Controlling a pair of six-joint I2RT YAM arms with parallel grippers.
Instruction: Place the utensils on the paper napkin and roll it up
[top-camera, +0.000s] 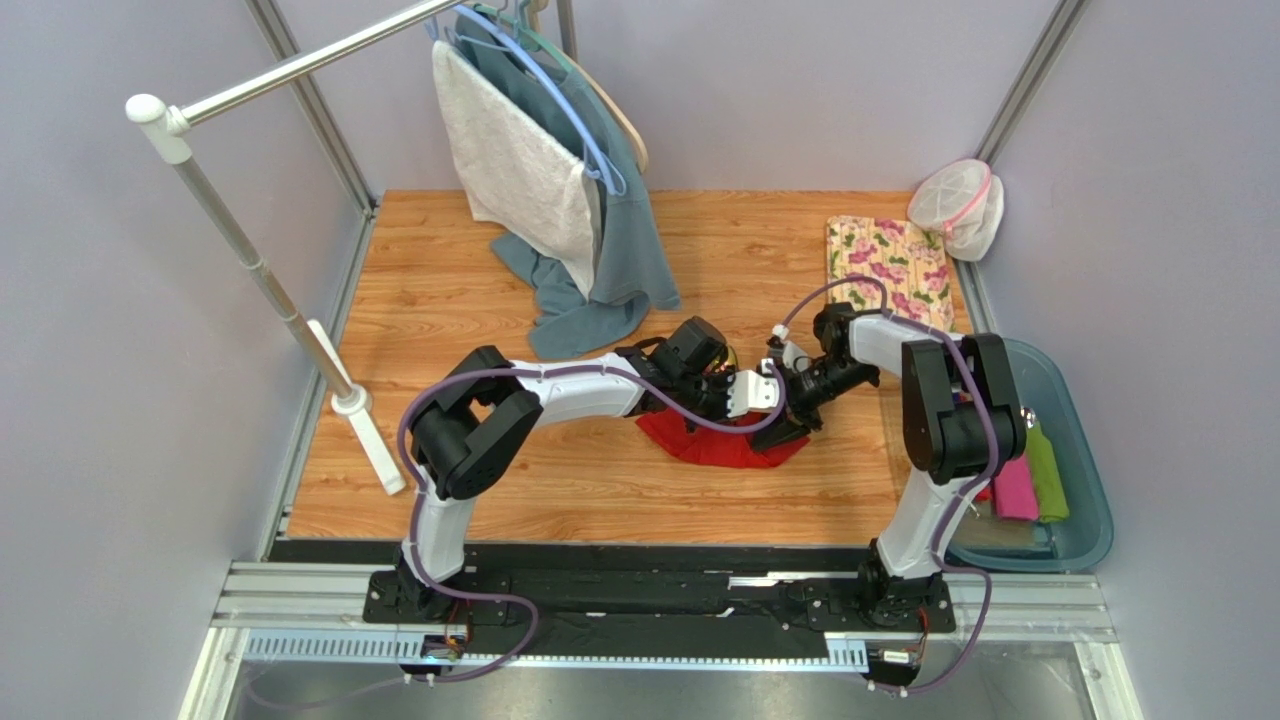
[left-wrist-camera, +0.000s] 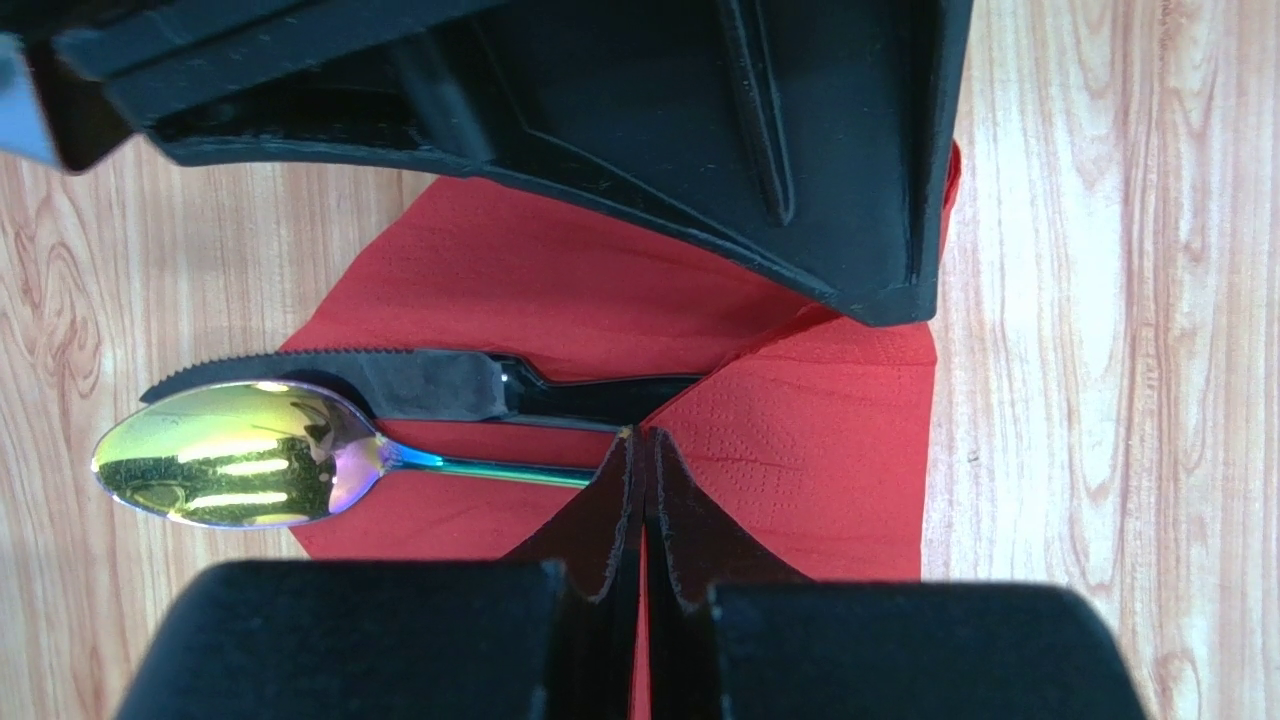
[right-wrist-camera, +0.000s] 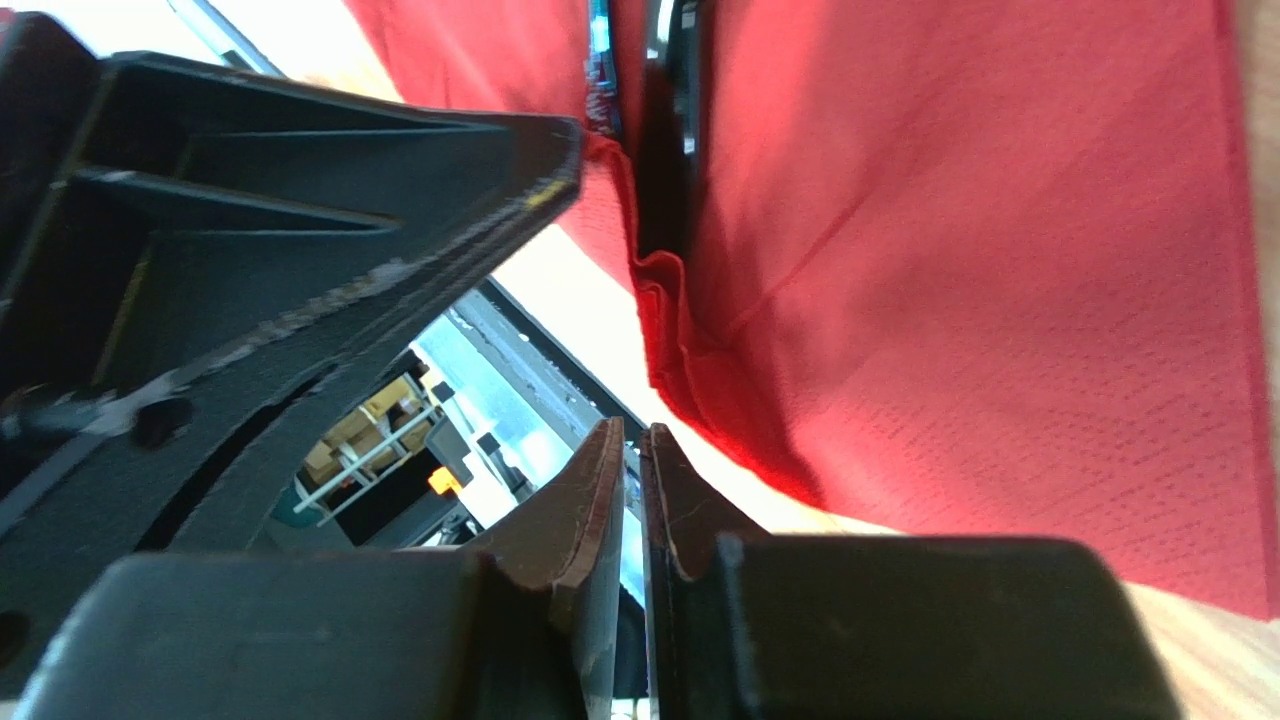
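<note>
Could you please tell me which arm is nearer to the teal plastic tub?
Right. The right arm stands beside the teal plastic tub, its elbow by the rim; the left arm sits well over on the other side.

Red napkin (left-wrist-camera: 812, 450) part-folded w/ knife (left-wrist-camera: 376, 384), spoon (left-wrist-camera: 226, 458) on it.

Matt red paper napkin (left-wrist-camera: 819, 450), glossy metal spoon (left-wrist-camera: 241, 453) (mirror-bright)

Left arm (top-camera: 579, 393) and right arm (top-camera: 879, 338) in white links and black joints, purple cables (top-camera: 834, 284), matte black wedge-shaped claw fingers (left-wrist-camera: 601, 525)
</note>
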